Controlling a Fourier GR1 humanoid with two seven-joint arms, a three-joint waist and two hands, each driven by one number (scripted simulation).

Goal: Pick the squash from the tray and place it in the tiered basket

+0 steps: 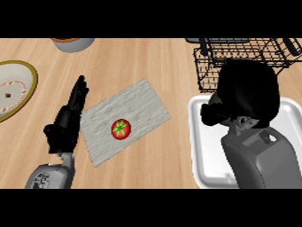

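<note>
I logged the right hand (245, 95) over the tray (202, 146), the squash partly seen in its grip; basket (251, 55) just beyond; left hand (71, 113) lay open, far left.

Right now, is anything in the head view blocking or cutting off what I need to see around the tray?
Head view: the black right robot hand and its grey forearm cover much of the white plastic tray, hiding part of the held squash; the black wire tiered basket is cropped at the top edge.
</note>
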